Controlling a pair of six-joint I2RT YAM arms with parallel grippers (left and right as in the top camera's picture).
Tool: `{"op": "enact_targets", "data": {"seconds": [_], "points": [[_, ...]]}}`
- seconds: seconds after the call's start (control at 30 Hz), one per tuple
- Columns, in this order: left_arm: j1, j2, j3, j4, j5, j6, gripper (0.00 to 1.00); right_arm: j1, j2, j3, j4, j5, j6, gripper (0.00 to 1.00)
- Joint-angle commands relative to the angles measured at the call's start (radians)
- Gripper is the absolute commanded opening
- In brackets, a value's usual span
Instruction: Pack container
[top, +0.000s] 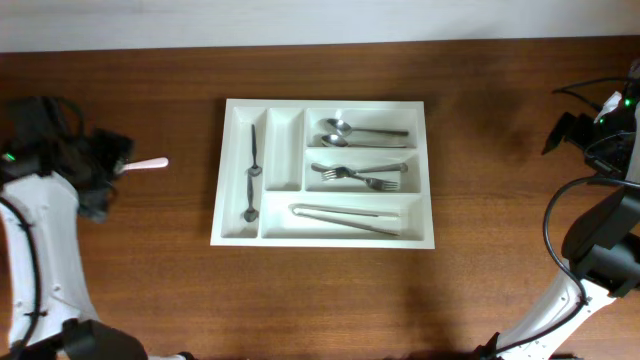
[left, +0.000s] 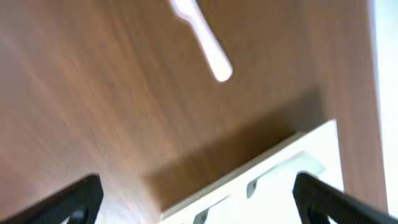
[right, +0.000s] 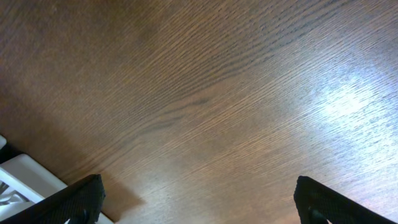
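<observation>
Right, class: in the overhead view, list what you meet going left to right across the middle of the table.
left gripper → white utensil → container → small spoons in its first narrow compartment → empty second narrow compartment → forks in the middle wide compartment → right gripper

Cutlery in the container, lone utensil on table leftward
</observation>
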Motion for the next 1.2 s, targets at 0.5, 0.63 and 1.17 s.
{"op": "enact_targets", "data": {"seconds": [0.5, 0.63, 1.17], "points": [[-0.007, 0.650, 0.700, -0.475, -0.110, -0.180, 1.00, 0.004, -0.025, 0.014, -0.001, -0.006, -0.008, 0.99], [-0.006, 0.689, 0.700, -0.369, 0.039, -0.266, 0.99, 0.004, -0.025, 0.014, -0.001, -0.006, -0.008, 0.99], [0.005, 0.781, 0.693, -0.350, -0.017, -0.453, 0.99, 0.004, -0.025, 0.014, -0.001, -0.006, -0.008, 0.99]]}}
